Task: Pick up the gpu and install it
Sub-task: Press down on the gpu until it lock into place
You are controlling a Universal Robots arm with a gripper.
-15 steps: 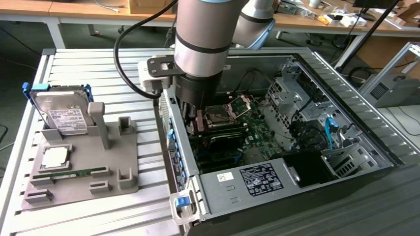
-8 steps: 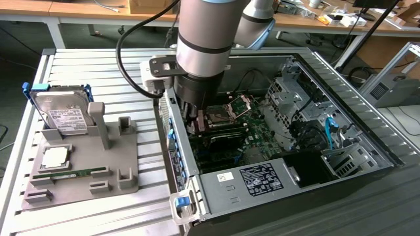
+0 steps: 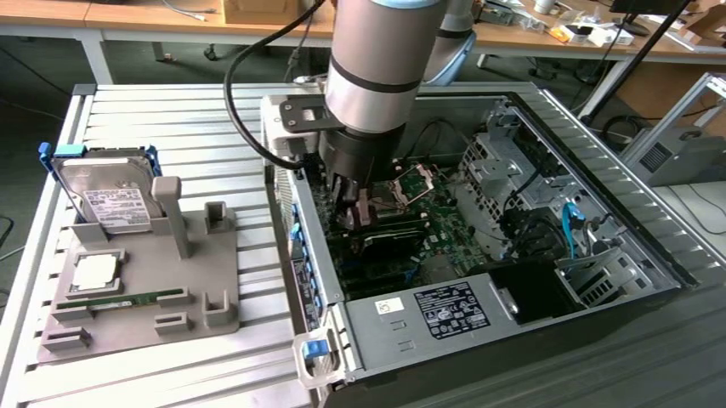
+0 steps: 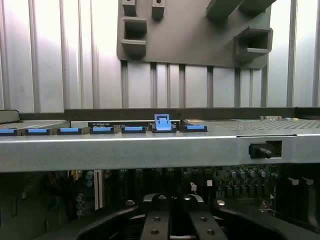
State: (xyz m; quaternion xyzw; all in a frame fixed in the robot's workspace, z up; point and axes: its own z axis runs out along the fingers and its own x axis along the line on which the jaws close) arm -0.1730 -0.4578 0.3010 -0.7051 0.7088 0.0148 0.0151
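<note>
While down inside the open PC case [image 3: 669, 255]: gripper [image 3: 356, 206] pinched fully together, low over the motherboard [image 3: 448, 229], just beside the CPU socket [image 3: 414, 183]. Same in the wrist view: gripper [image 4: 172, 227] with fingers [image 4: 155, 225] side by side, almost no gap.

Directly under the fingertips: dark flat card, taken as the gpu [image 3: 392, 234], inside the case, lying along the board near the case's rear wall. Not clamped on it; cannot tell whether touching; contact hidden by the arm.

Case contents, exterior view:
- power supply [image 3: 448, 310] with label, at the near end
- drive cage [image 3: 511, 170] toward the exterior view's right
- blue cable [image 3: 567, 229] beside the cage
- motherboard across the floor

Wrist view, looking out over the case's rear wall [image 4: 150, 155]: row of blue slot clips [image 4: 162, 122] along its top edge, one raised above the others. Beyond it, grey fixture tray [image 4: 195, 35] on the slatted table [image 4: 50, 50].

Fixture tray [image 3: 216, 289], outside the case on the exterior view's left, holding:
- hard drive [image 3: 108, 195], propped at the far end
- silver square chip [image 3: 94, 270], flat in its pocket
- memory stick [image 3: 119, 299], flat in a slot near the front
</note>
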